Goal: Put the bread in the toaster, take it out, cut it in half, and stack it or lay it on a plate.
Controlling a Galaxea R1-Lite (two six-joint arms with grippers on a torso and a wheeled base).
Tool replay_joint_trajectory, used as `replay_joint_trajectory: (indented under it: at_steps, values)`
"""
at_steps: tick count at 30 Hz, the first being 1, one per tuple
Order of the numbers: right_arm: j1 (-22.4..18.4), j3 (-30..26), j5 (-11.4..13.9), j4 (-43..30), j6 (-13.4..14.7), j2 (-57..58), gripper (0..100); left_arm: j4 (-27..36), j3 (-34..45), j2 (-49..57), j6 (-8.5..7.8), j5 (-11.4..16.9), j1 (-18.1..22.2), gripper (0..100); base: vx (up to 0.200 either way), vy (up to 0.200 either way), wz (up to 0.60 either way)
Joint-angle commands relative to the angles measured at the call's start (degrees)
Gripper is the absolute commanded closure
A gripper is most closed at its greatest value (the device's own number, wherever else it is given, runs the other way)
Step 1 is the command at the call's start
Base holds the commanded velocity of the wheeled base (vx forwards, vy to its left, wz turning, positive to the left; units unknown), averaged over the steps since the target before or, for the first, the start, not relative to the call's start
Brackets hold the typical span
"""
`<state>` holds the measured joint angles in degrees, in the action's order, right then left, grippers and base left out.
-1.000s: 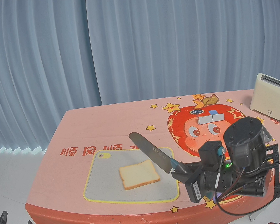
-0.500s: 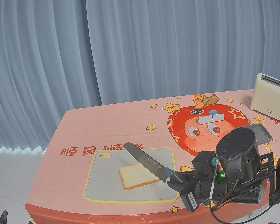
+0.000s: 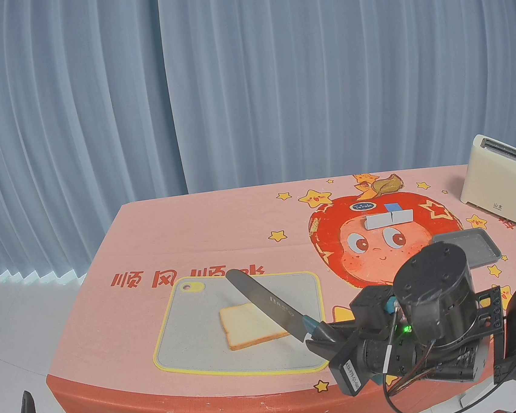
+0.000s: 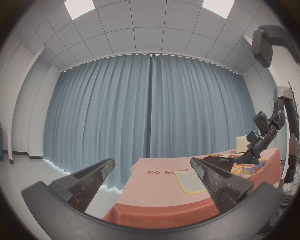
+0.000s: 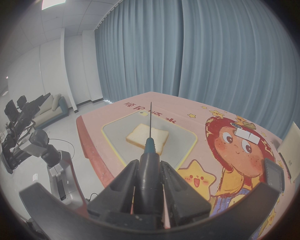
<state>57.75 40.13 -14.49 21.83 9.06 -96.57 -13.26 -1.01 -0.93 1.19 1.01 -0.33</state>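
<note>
right gripper [image 5: 149, 165] clamped on knife [image 3: 268, 305] | blade angled over bread [image 3: 245, 328] | left gripper [image 4: 152, 163] jaws apart

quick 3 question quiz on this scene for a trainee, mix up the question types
1. True or false: the bread is already cut in half.
2. What is the right gripper shut on? A) the knife B) a fork C) nothing
3. Fill in: the bread lies on the ___.

Key: 1 false, the slice is whole. 2 A, it grips the handle, with the blade slanting over the slice. 3 cutting board.
</note>
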Motion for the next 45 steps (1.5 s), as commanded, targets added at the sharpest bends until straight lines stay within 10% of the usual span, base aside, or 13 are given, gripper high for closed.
replay_joint_trajectory:
  at_steps: [1, 18, 19, 29, 37, 45]
  values:
    - [0.8, -0.3, 0.0, 0.1, 0.0, -0.3, 100, -1.7, 0.0, -1.7, 0.04, 1.1, -0.1, 0, 0.0, 0.0, 0.0]
    - [0.8, -0.3, -0.1, 0.1, -0.1, -0.5, 100, -17.8, -0.5, -27.8, -2.95, 7.0, -0.5, 0, 0.0, 0.0, 0.0]
    - [0.8, -0.3, -0.4, 0.1, -0.1, -0.5, 100, -18.1, -0.8, -29.0, -2.95, 7.3, -0.5, 100, 0.0, 0.0, 0.0]
    - [0.8, -0.3, -1.1, 0.1, -0.1, -1.0, 100, -18.8, -3.6, -34.0, -3.13, 8.3, -0.5, 100, 0.0, 0.0, 0.0]
    - [2.0, -0.1, -1.0, 0.1, 0.0, -0.7, 100, -18.6, -14.5, -44.7, -1.72, 20.2, -0.5, 100, 0.0, 0.0, 0.0]
    - [2.6, 1.0, -1.6, 0.2, 0.5, -1.2, 100, -18.8, -22.6, -55.5, -2.16, 22.6, -2.4, 100, 0.0, 0.0, 0.0]
